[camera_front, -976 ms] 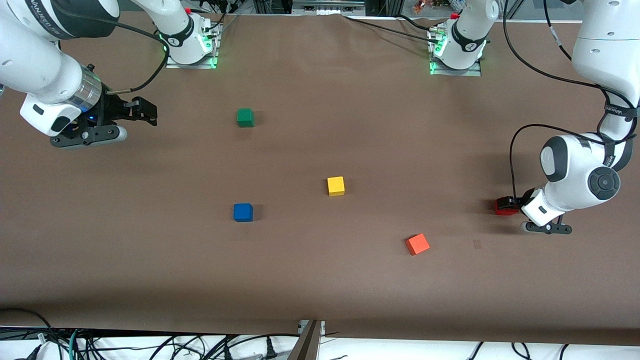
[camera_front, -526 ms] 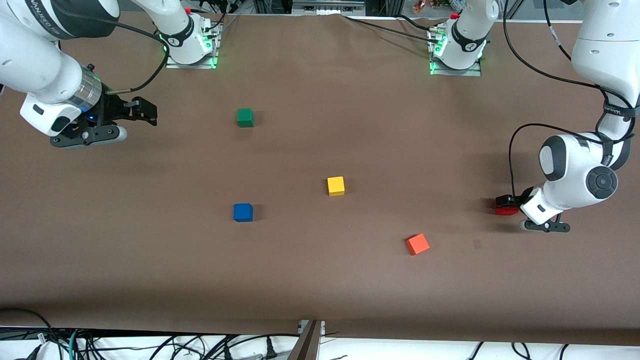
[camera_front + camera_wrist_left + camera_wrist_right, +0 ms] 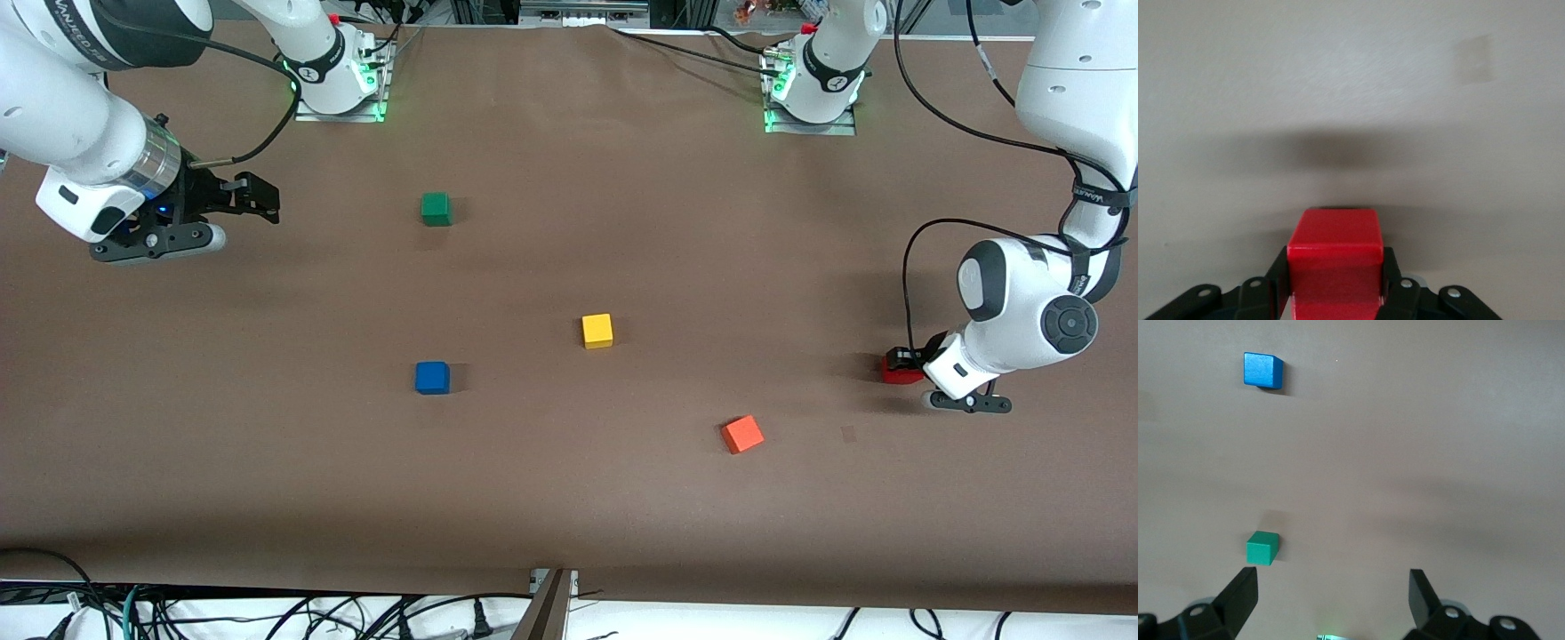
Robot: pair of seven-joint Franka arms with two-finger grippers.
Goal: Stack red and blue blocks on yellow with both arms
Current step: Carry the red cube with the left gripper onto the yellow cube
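From the front, the left gripper (image 3: 909, 366) sits low at the left arm's end of the table with the red block (image 3: 896, 370) half hidden under its wrist; compared with a second ago the arm has edged slightly lower and closer over the block, and the block itself has barely moved on the table (image 3: 569, 498). I judge the pick of the red block is just made, with the lift and the carry to the yellow block (image 3: 597, 330) yet to come. The yellow block lies near the middle, bare on top, the blue block (image 3: 432, 377) sits a little nearer the camera toward the right arm's end, and the orange block (image 3: 742, 434) and green block (image 3: 436, 208) lie apart from both. The right gripper (image 3: 253, 197) waits up in the air at the right arm's end, unchanged from the earlier frames. In the left wrist view the change is plain: the fingers (image 3: 1395, 283) are pressed against both sides of the red block (image 3: 1333, 267), clamped on it, where a second ago they stood wide. In the right wrist view the right gripper's fingers (image 3: 1239, 595) stand well apart and hold nothing, with the green block (image 3: 1263, 547) and blue block (image 3: 1262, 369) on the table below
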